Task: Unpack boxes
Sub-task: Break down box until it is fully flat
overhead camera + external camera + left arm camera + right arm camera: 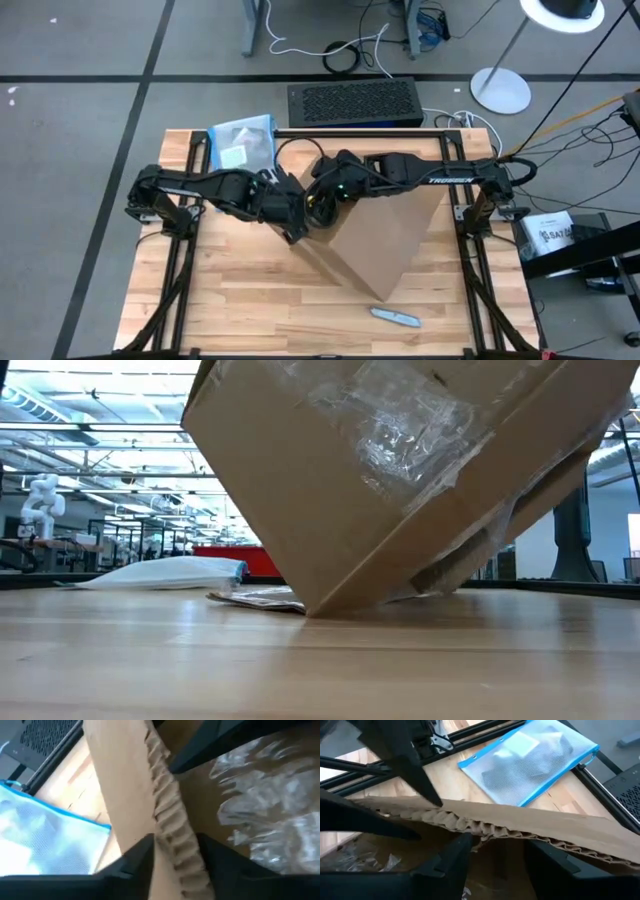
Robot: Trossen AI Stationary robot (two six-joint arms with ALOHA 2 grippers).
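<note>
Clear pouch with blue edge (243, 143) lies flat at the far left part of the wooden surface (250, 310), zip closed; something pale and flat sits inside, can't tell what. It's just beside the box, not touching it as far as I can see.

Left hand (175, 852) is at the box's left-side flap (150, 795): its two dark fingers (132, 857) straddle the ragged corrugated edge, one each side. Fingers look close on the board, but whether they actually clamp it I can't tell.

Box (375, 235) sits mid-surface, tipped up on one bottom edge; low view shows it leaning with one corner on the wood and the rest lifted. Clear tape strips (400, 430) are wrinkled across its side. Inside, only crumpled clear plastic (270, 805) shows; anything else in there is hidden.

Right hand (495, 850) comes in from the right over the box's top, fingers part open, both on the same side of a torn flap edge that runs across in front of their tips, not pinching it that I can see. Both hands meet at the same upper-left opening of the box, close together.

Black grille-topped unit (353, 103) stands behind the surface. A small grey tool (396, 317) lies on the wood near the front, just in front of the box's near corner.
</note>
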